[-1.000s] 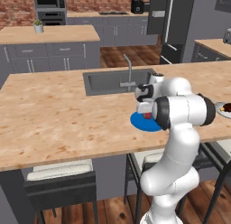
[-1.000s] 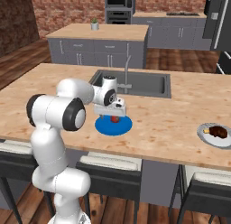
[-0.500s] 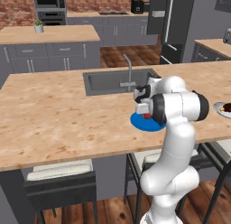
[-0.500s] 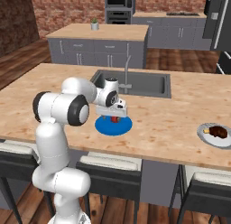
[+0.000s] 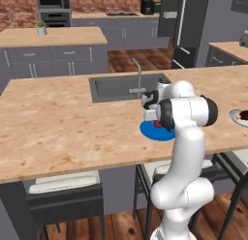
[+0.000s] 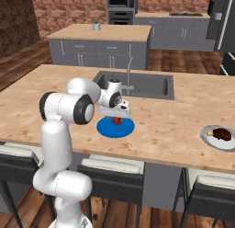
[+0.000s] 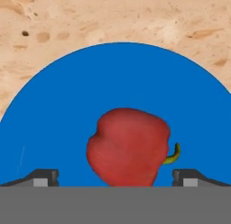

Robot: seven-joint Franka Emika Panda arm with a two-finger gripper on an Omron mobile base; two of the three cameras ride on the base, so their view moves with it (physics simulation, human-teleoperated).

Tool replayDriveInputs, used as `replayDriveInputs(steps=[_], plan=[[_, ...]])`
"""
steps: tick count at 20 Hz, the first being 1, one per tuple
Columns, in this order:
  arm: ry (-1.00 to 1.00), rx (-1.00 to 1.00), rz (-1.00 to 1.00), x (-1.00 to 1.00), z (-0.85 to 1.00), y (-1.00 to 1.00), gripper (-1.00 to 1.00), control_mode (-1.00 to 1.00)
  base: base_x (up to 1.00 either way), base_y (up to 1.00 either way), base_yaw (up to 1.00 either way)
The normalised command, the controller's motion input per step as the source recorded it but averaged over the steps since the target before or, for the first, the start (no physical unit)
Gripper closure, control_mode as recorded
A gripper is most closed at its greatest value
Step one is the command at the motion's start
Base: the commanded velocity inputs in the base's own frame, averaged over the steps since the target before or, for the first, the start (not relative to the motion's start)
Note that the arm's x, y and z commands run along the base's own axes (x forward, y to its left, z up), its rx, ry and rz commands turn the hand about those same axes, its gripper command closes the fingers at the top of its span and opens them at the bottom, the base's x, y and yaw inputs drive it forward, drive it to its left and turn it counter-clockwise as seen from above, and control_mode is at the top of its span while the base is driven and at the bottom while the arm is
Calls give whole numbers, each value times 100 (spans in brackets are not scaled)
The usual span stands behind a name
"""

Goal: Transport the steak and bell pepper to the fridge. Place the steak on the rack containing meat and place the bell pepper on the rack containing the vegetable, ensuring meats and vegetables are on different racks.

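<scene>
Two plates: a blue plate near the counter's front edge, just ahead of the sink; a pale plate well apart from it, toward the far right in the right base view.
Bell pepper: the bell pepper lies on the blue plate, red, with a small curved yellow-green stem sticking out on its right side in the hand view; in the right base view it shows as a red spot just under the gripper.
Gripper: the gripper hangs straight over the blue plate, its two dark fingertips spread wide on either side of the bell pepper, neither one touching it; nothing is held.
Steak: the steak rests on the pale plate, dark reddish-brown.
Arm: it bends over the front of the counter, the hand pointing down at the blue plate.
Fridge: the fridge stands at the back of the kitchen, dark, one door open, behind the counter.
Faucet: a thin faucet rises at the near edge of the sink.
</scene>
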Motion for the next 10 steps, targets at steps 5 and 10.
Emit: replayDriveInputs(steps=[5,10], plan=[[0,0,0,23,-15,-1,-100,-100,0,0,0],[0,0,1,1,-23,-4,-100,-100,0,0,0]])
